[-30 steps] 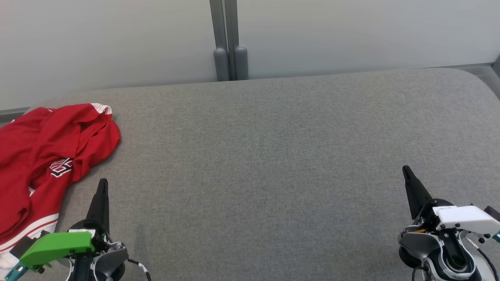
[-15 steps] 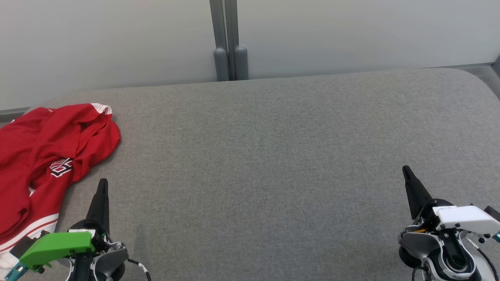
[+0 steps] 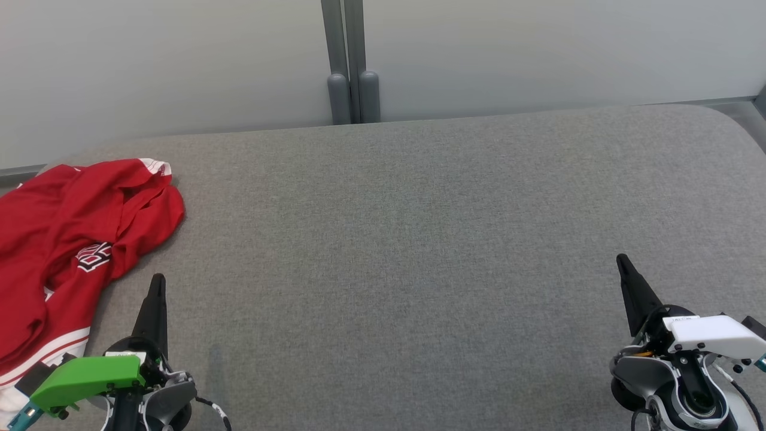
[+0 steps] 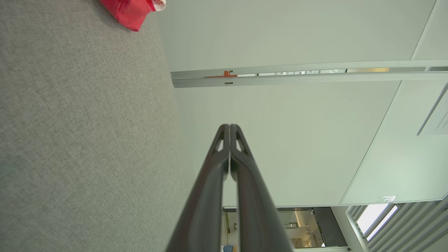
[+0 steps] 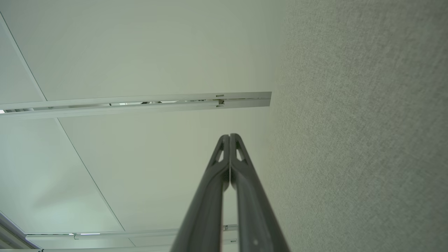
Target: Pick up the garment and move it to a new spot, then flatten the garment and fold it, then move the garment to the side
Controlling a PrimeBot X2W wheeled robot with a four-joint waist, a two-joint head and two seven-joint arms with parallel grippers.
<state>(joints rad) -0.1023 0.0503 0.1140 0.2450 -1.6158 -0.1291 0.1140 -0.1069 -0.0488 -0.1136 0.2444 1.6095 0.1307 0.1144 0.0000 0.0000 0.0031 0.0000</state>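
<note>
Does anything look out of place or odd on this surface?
The red garment lies crumpled in a heap, not flat, at the left edge of the grey surface, partly out of frame. Nothing looks torn or spilled.

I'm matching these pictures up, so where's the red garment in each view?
Head view: the garment lies crumpled at the grey surface's left edge, left of the left hand.
Left wrist view: the garment peeks in at the top edge, left of centre.
Right wrist view: wall and grey surface behind the shut right hand.
Shared landmark: the grey wall post, upright in the head view, sideways in both wrist views.
</note>
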